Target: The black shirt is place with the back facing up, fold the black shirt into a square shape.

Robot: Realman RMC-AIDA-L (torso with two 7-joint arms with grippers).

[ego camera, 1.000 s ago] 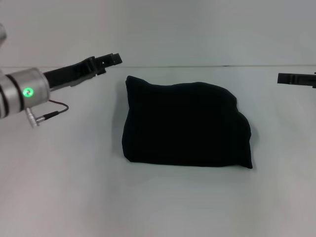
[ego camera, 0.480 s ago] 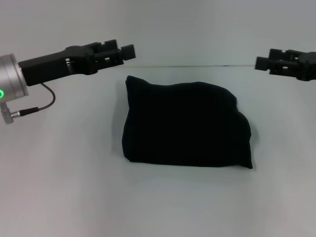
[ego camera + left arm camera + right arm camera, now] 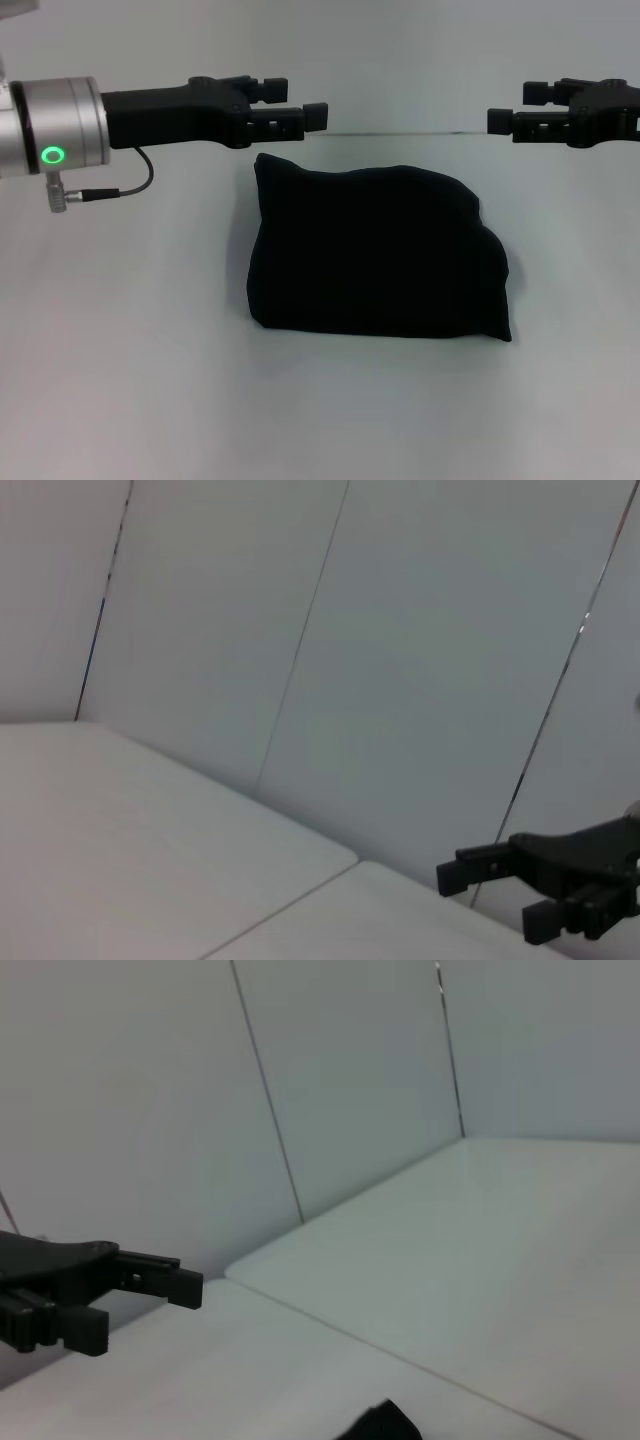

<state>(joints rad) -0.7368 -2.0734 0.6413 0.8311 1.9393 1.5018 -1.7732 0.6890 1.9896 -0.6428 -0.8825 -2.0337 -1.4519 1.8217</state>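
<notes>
The black shirt point(image 3: 375, 250) lies folded into a rough square bundle in the middle of the white table, plain side up, with no lettering showing. My left gripper point(image 3: 298, 102) is open and empty, held in the air above the shirt's far left corner and pointing right. My right gripper point(image 3: 516, 107) is open and empty, held in the air beyond the shirt's far right corner and pointing left. The right gripper also shows in the left wrist view point(image 3: 495, 900), and the left gripper in the right wrist view point(image 3: 138, 1312). A tip of the shirt point(image 3: 385, 1422) shows there too.
The white table point(image 3: 130, 380) runs back to a pale panelled wall point(image 3: 400, 60). A thin cable point(image 3: 120, 192) hangs from the left wrist. Nothing else lies on the table.
Both arms have risen and swung inward toward the middle, the left gripper moving right and the right gripper moving left. The shirt has not moved.
</notes>
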